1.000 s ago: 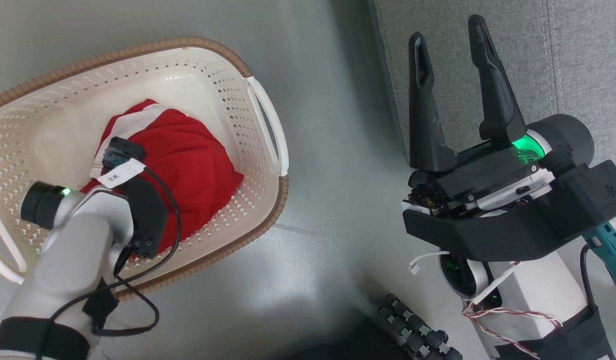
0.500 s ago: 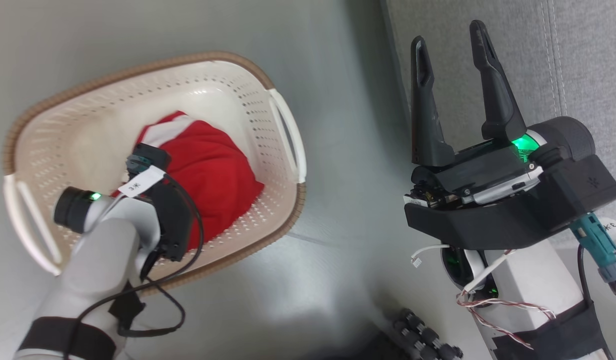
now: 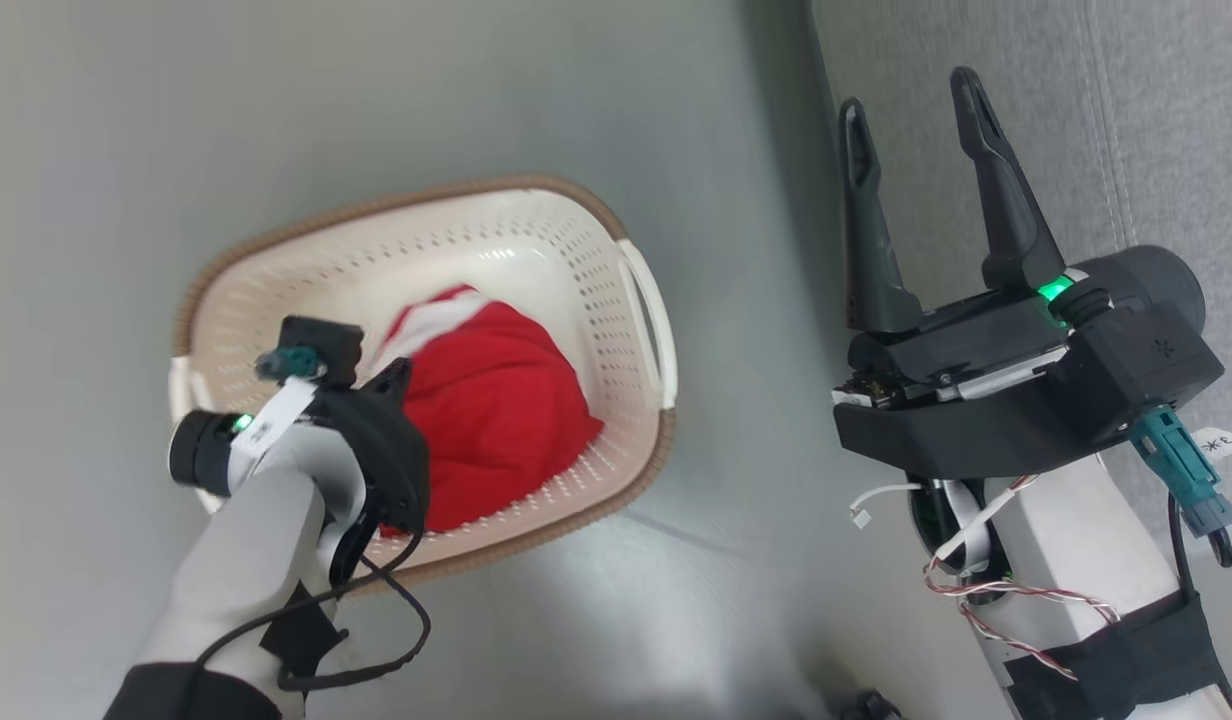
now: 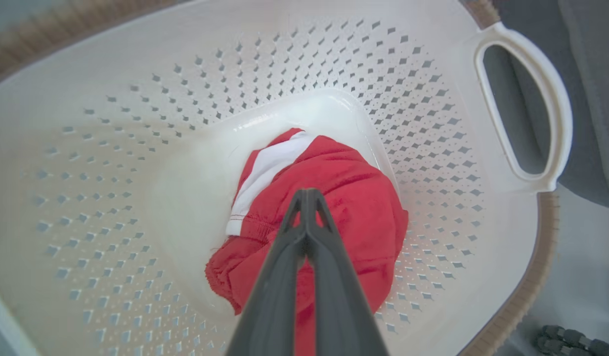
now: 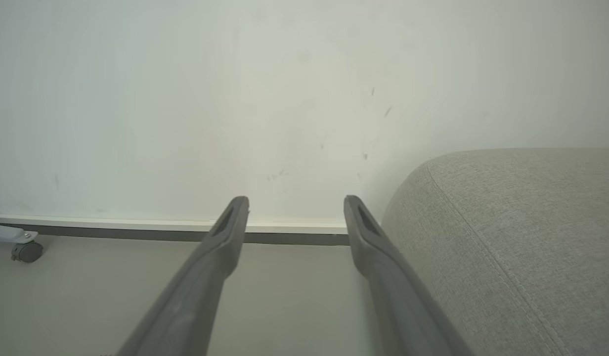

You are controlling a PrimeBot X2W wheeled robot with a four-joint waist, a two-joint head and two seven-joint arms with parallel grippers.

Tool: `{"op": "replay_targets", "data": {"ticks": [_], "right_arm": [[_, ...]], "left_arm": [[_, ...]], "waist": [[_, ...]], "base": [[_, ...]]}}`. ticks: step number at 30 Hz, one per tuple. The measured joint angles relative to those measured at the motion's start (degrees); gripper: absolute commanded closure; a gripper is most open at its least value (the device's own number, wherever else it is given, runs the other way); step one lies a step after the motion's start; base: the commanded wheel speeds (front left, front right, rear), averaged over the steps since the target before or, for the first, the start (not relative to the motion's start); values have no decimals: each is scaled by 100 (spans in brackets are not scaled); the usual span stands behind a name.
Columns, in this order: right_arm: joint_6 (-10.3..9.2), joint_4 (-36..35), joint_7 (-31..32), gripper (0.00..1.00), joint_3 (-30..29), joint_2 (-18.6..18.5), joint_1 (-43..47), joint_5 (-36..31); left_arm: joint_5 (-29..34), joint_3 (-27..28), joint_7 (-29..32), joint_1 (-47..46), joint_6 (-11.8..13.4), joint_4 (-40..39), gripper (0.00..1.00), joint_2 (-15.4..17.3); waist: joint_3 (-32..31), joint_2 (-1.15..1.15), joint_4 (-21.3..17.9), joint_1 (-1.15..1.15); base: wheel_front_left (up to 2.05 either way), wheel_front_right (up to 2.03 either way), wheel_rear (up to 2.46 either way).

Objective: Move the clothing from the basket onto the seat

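While the left gripper (image 4: 307, 197) hangs pressed together over the clothing (image 4: 359, 188), the basket (image 3: 536, 240) lies lengthwise toward the seat (image 3: 1156, 100), one handle nearest it; right gripper (image 3: 909, 92) spread

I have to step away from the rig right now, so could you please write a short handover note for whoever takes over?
Left gripper: jaws shut, pointing down into the basket, tips over the clothing. No fabric shows between them, so a grip is not confirmed.
Right gripper: jaws open, empty, beside the seat.
Things: the red clothing lies bunched on the basket's bottom. The basket stands on the floor to the left of the seat.
Done: no garment shows on the visible part of the seat.
Left: grasp the clothing, lift it out, and lay it on the seat.
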Motion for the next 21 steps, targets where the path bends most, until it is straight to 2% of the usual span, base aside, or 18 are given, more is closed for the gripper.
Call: {"op": "replay_targets", "data": {"ticks": [3,4,5,6,7,8,16,21], "right_arm": [[0,103,20,0,-49,-57,101,2],[0,136,31,0,-66,-82,145,7],[0,166,44,0,-88,-100,188,11],[0,205,45,0,-99,-116,221,18],[0,240,46,0,-109,-134,246,18],[0,270,49,0,-121,-155,267,20],[4,495,93,0,-230,-277,493,124],[9,613,101,0,-307,-355,685,272]], "left_arm": [[-116,122,-225,108,0,-2,100,-25],[-194,174,-312,142,0,-8,95,-42],[-252,215,-393,166,0,-10,77,-56],[-283,250,-479,186,0,-22,36,-59],[-301,270,-553,214,0,-37,9,-62],[-316,283,-621,251,0,-41,0,-60],[-368,447,-1266,607,0,-155,0,5],[-404,588,-1411,851,53,-319,0,45]], "waist": [[-212,0,114,0],[-285,0,151,0],[-359,0,189,0],[-433,0,226,0],[-507,0,262,0],[-584,0,299,0],[-1210,0,552,0],[-1613,0,682,-1]], "base": [[0,0,0],[0,0,0],[0,0,0],[0,0,0],[0,0,0],[0,0,0],[0,0,0],[0,0,0]]}}
